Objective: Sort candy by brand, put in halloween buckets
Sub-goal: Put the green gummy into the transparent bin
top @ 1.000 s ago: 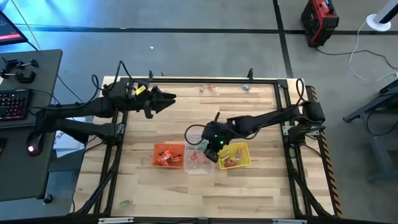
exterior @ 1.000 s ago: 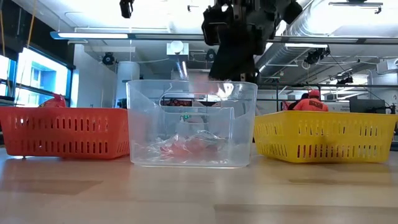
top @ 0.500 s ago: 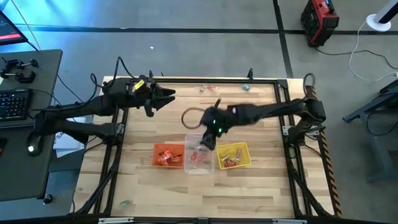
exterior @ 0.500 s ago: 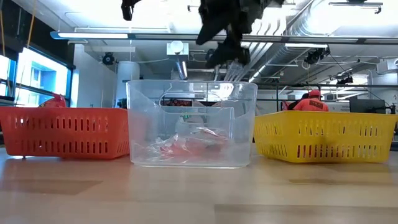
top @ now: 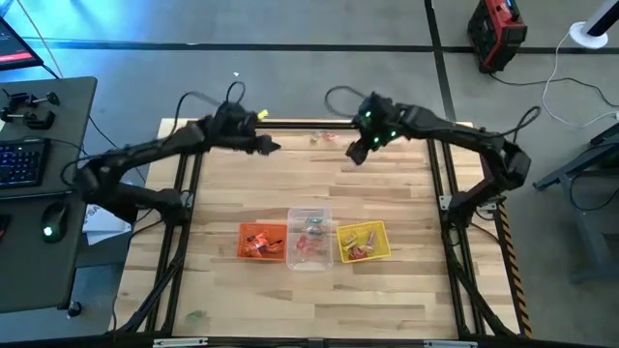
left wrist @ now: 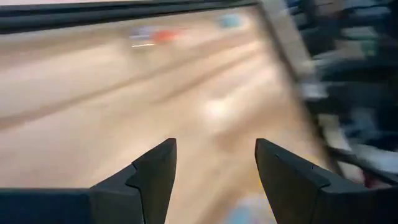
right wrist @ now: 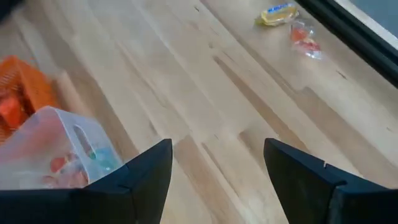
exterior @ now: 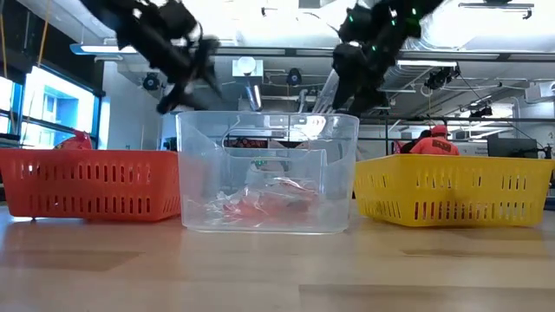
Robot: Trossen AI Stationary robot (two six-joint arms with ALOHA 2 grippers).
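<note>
Part open and empty, both grippers, left point(left wrist: 211, 180) and right point(right wrist: 214, 180)

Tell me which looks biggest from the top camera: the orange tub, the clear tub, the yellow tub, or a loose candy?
1. Clear tub: looks biggest; orange tub and yellow tub are smaller.
2. Loose candy at the table's far edge: much smaller.

I count three buckets on my worktop point(top: 232, 290): one orange bucket point(top: 261, 242), one clear bucket point(top: 310, 238), one yellow bucket point(top: 364, 242). Two arms, each with one end effector. Loose candies are small but countable.
</note>
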